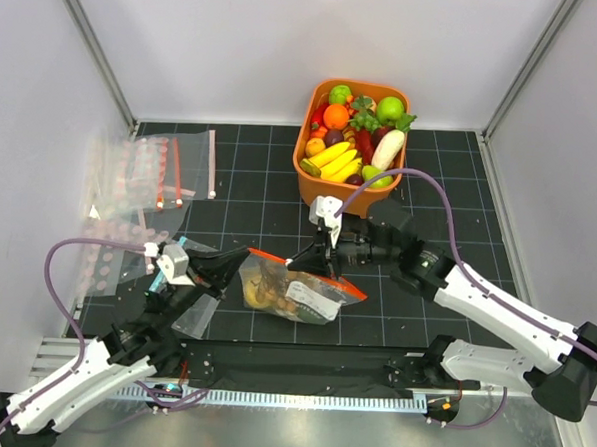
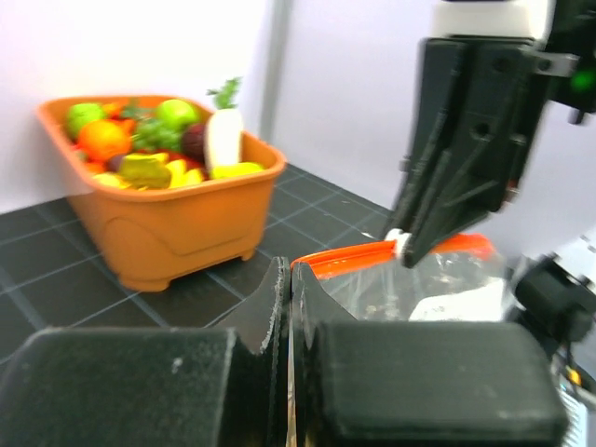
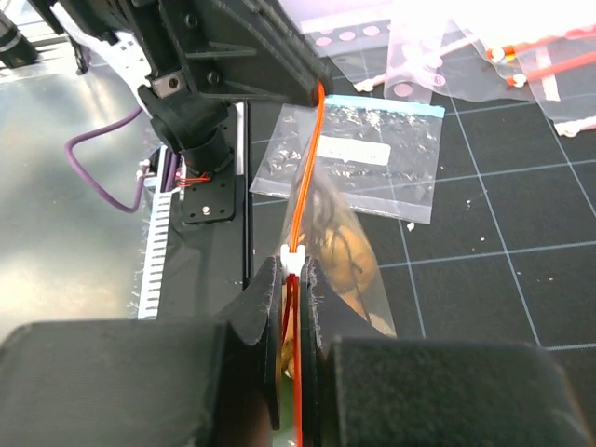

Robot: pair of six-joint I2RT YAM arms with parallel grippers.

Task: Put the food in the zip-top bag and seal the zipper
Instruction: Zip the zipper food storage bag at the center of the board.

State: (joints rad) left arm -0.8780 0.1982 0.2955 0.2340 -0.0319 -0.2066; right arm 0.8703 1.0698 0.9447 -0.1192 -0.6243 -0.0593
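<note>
The zip-top bag (image 1: 300,292) hangs above mid-table, its red-orange zipper (image 1: 311,271) held up along the top. Brown and yellow food (image 1: 267,287) and a white label (image 1: 317,303) show through it. My left gripper (image 1: 238,261) is shut on the bag's left end of the strip. My right gripper (image 1: 299,263) is shut on the zipper. In the right wrist view my gripper (image 3: 294,270) pinches the strip at a white slider (image 3: 293,256), with food (image 3: 349,256) behind. In the left wrist view my gripper (image 2: 291,279) is shut, and the strip (image 2: 349,257) runs away from it.
An orange basket (image 1: 321,180) of toy fruit stands behind the bag. Spare clear bags (image 1: 146,175) lie at the left. A teal-strip bag (image 3: 358,154) lies under my left arm. The walls close in on both sides.
</note>
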